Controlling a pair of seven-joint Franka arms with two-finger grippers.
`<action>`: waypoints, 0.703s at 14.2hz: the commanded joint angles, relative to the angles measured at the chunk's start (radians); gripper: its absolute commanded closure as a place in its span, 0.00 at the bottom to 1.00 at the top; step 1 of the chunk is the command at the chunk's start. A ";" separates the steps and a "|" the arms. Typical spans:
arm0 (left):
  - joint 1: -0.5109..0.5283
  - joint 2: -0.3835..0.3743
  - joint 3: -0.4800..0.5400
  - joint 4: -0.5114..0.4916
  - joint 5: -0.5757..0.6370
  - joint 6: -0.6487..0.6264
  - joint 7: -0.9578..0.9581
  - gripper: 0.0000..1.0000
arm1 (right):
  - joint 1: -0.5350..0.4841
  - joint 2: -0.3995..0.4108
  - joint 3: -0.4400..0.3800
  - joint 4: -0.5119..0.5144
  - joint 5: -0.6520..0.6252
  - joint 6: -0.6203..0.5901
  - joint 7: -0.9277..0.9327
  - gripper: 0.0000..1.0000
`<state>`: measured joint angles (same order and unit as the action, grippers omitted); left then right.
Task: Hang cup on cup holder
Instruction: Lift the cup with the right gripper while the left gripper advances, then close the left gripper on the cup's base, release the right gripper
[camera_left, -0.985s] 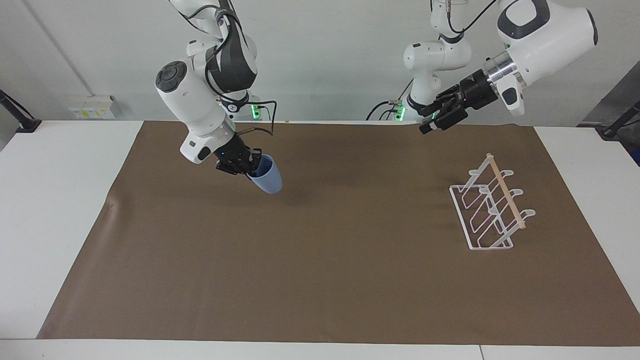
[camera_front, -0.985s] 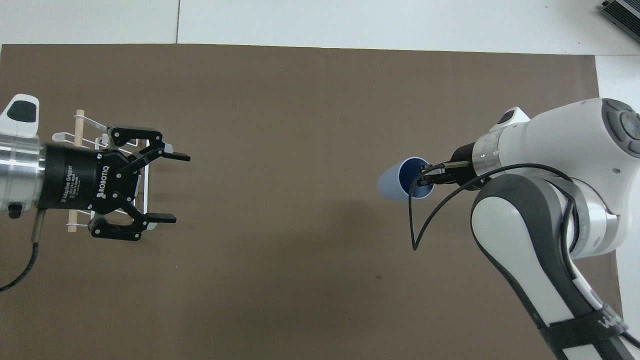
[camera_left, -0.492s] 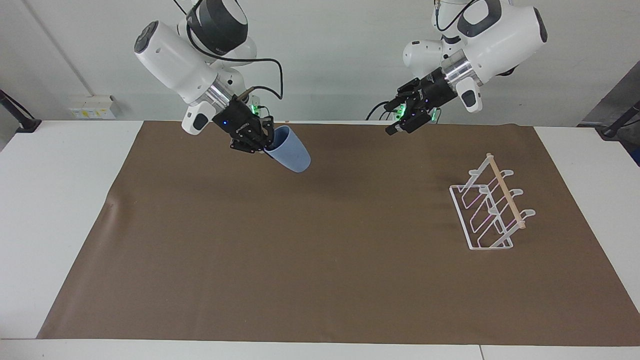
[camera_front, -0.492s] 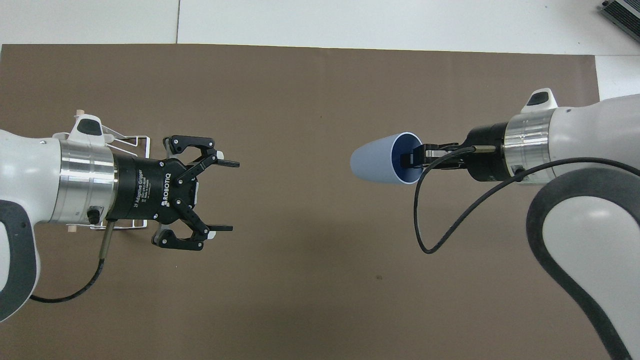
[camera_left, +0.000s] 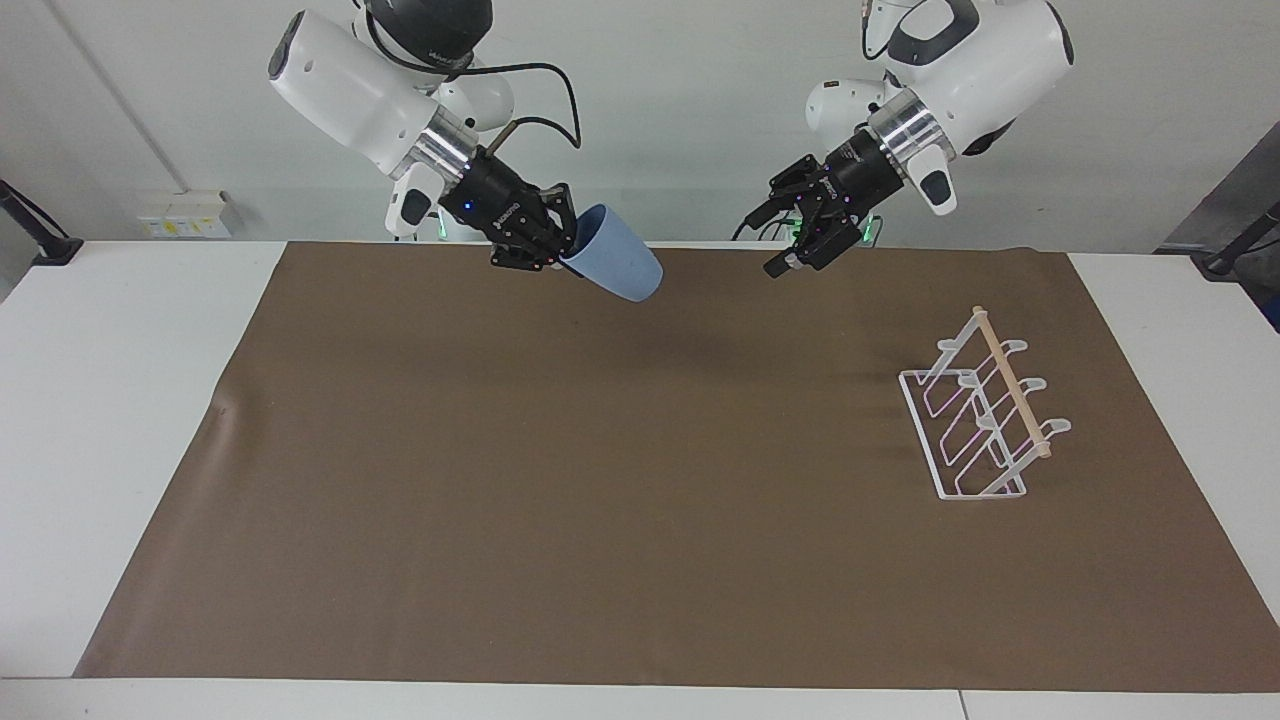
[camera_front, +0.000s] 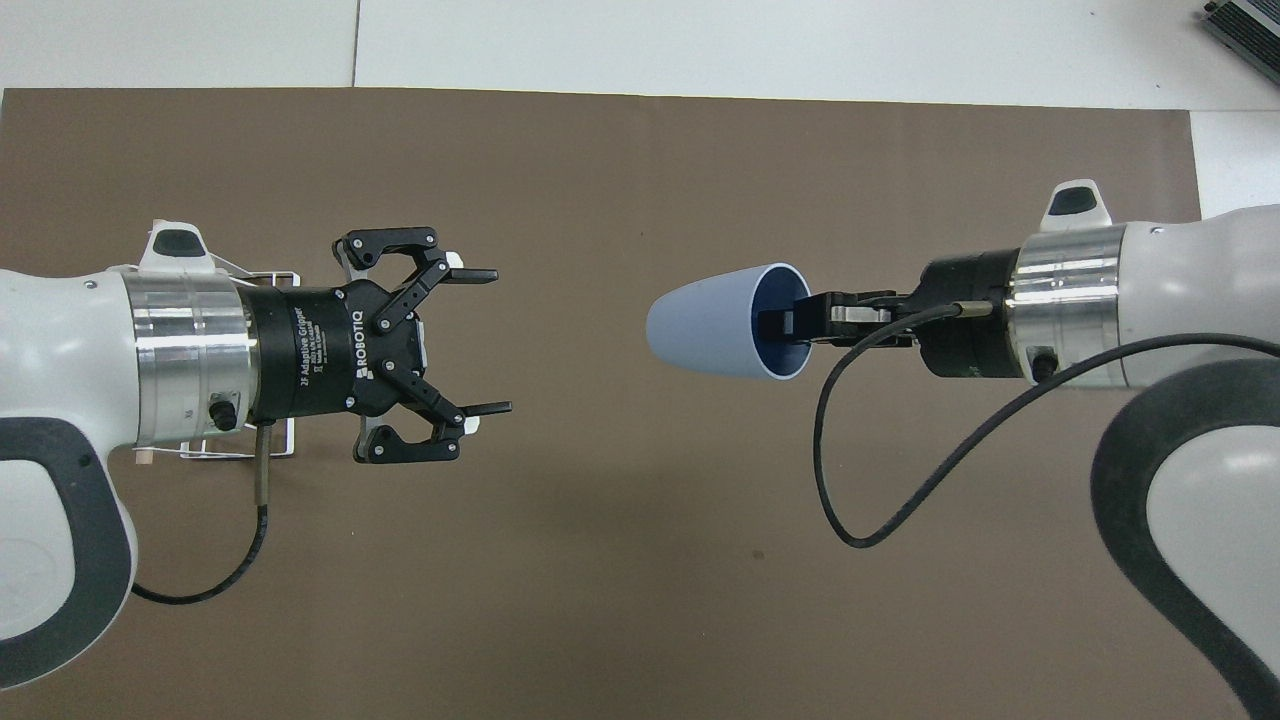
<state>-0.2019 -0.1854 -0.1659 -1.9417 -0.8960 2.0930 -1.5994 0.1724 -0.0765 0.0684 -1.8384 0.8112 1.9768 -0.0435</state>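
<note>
Both arms were raised above the brown mat (camera_left: 620, 480) that covered most of the white table (camera_left: 110, 420). The right gripper (camera_left: 548, 250), coming from the right arm's end of the table, was clamped on the rim of the light-blue cup (camera_left: 615, 266): in the overhead view one finger reached inside the cup's mouth (camera_front: 775, 322) while the wall of the cup was pinched against it. The cup was held in the air, tipped on its side, with its mouth toward the right gripper (camera_front: 790, 325) and its narrower, closed base pointing toward the left gripper (camera_front: 482, 340). It was over the middle part of the mat, touching nothing but the gripper. The left gripper (camera_left: 790, 262) hung in the air over the mat, its two fingers (camera_front: 470, 274) spread wide apart and holding nothing, aimed at the base of the cup. A clear gap separated the cup (camera_front: 715, 333) from the left gripper's fingertips. The cup holder (camera_left: 985, 415), a white wire rack with slanted loops and a wooden rod (camera_left: 1012, 382) along its top, stood on the mat toward the left arm's end of the table, well apart from the cup and bearing no cup. In the overhead view the left arm covered most of the cup holder (camera_front: 268, 278).
</note>
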 joint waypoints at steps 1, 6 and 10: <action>-0.069 -0.022 0.000 -0.037 -0.023 0.100 -0.086 0.00 | 0.036 -0.002 0.005 0.001 0.029 0.060 0.048 1.00; -0.146 -0.023 -0.004 -0.065 -0.021 0.214 -0.135 0.00 | 0.114 0.000 0.005 -0.005 0.029 0.137 0.149 1.00; -0.163 -0.023 -0.006 -0.086 -0.021 0.288 -0.156 0.00 | 0.153 0.000 0.005 -0.007 0.028 0.155 0.204 1.00</action>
<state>-0.3567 -0.1852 -0.1821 -1.9947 -0.8993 2.3519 -1.7462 0.3141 -0.0738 0.0715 -1.8396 0.8116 2.1039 0.1233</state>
